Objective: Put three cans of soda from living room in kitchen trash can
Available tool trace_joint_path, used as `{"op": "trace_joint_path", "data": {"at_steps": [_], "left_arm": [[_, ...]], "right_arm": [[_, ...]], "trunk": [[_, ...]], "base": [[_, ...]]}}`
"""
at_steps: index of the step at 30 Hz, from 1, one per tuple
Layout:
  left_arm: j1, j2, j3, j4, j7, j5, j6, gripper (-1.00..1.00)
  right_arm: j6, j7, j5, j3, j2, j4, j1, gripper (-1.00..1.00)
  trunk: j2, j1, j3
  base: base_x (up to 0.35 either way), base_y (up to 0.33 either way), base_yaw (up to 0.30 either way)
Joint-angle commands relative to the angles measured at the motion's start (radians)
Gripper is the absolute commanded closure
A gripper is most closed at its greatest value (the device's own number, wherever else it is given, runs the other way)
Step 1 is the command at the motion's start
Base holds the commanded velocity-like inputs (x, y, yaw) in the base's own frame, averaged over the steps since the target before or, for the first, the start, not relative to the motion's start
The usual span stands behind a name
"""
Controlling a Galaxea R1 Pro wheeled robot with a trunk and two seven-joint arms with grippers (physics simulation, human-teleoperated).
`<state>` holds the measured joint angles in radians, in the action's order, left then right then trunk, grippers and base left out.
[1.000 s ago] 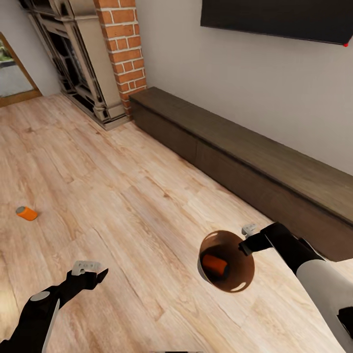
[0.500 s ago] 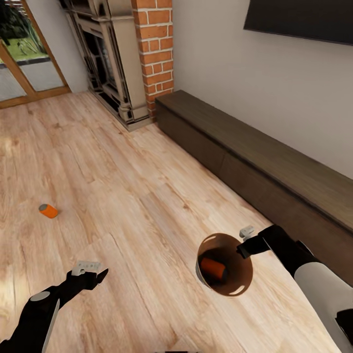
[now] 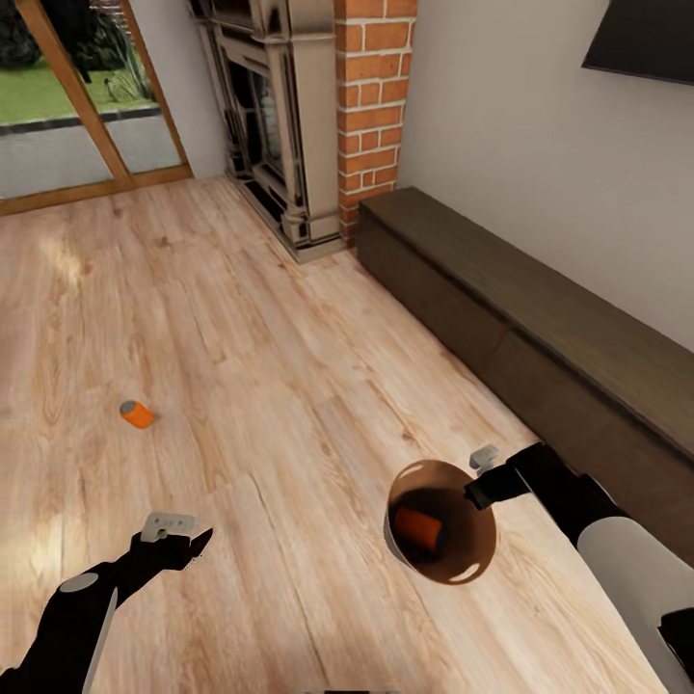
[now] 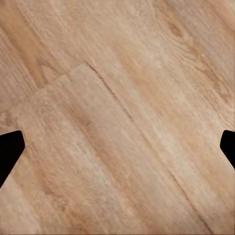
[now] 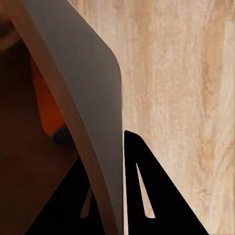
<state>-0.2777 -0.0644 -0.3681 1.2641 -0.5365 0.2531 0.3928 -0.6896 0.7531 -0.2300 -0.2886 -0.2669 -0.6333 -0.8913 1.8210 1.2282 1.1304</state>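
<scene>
The floor [image 3: 289, 366] is pale honey-coloured wood with darker grain streaks and thin plank seams. A bright orange can of soda [image 3: 137, 414] with a grey end lies on it at the left. The tash can [image 3: 453, 569] is brown inside and pale grey outside, and holds another orange can [image 3: 420, 529]. Both arms are black, with a white section on the right one. The far pillar [image 3: 371, 96] is red brick with pale mortar, the low cabinet [image 3: 540, 328] dark brown, the wall [image 3: 511, 145] off-white.
</scene>
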Motion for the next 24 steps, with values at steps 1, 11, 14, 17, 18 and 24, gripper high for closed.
{"op": "trace_joint_path", "data": {"at_steps": [1, 11, 14, 17, 18, 24], "left_arm": [[0.000, 0.000, 0.000, 0.000, 0.000, 0.000, 0.000, -1.00], [0.000, 0.000, 0.000, 0.000, -0.001, 0.000, 0.000, -1.00], [0.000, 0.000, 0.000, 0.000, -0.002, 0.000, 0.000, -1.00], [0.000, 0.000, 0.000, 0.000, -0.002, 0.000, 0.000, -1.00], [0.000, 0.000, 0.000, 0.000, -0.002, 0.000, 0.000, -1.00], [0.000, 0.000, 0.000, 0.000, -0.001, 0.000, 0.000, -1.00]], "right_arm": [[-0.008, 0.005, 0.017, 0.000, 0.001, 0.000, 0.000, 1.00], [-0.008, 0.005, 0.017, 0.000, 0.005, 0.000, 0.002, 1.00], [-0.008, 0.005, 0.017, -0.001, 0.005, 0.000, 0.004, 1.00], [-0.008, 0.005, 0.017, -0.001, 0.006, 0.000, 0.004, 1.00], [-0.008, 0.005, 0.017, -0.001, 0.006, 0.000, 0.005, 1.00], [-0.008, 0.005, 0.017, -0.001, 0.006, 0.000, 0.005, 1.00]], "trunk": [[0.000, 0.000, 0.000], [0.000, 0.000, 0.000], [0.000, 0.000, 0.000], [0.000, 0.000, 0.000], [0.000, 0.000, 0.000], [0.000, 0.000, 0.000]], "base": [[0.311, 0.115, 0.252], [0.311, 0.115, 0.252], [0.311, 0.115, 0.252], [0.311, 0.116, 0.252], [0.311, 0.116, 0.252], [0.309, 0.124, 0.252]]}}
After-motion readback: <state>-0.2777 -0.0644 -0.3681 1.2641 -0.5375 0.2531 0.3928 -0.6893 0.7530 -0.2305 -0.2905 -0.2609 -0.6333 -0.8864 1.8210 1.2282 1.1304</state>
